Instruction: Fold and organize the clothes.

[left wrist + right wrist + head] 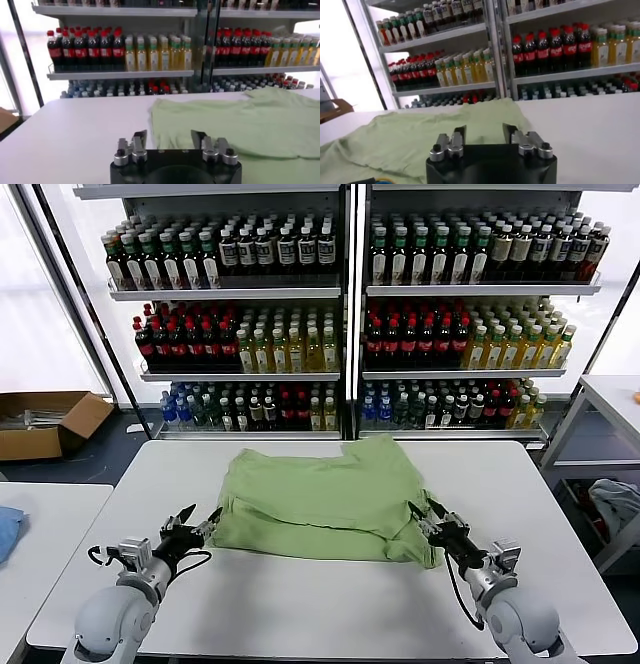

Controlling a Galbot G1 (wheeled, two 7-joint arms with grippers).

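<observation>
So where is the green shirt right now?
In the head view, the green shirt lies partly folded in the middle of the white table, between the open left gripper and open right gripper, before the bottle shelves.

Light green polo shirt; white table; black grippers.

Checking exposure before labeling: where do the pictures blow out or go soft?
Head view: the windows on both sides of the bottle shelves are blown out white, while the green shirt is evenly lit. Left wrist view: the shelves look soft, and the left end effector close up is dark. Right wrist view: white window glare beside the shelves, dark right end effector.
</observation>
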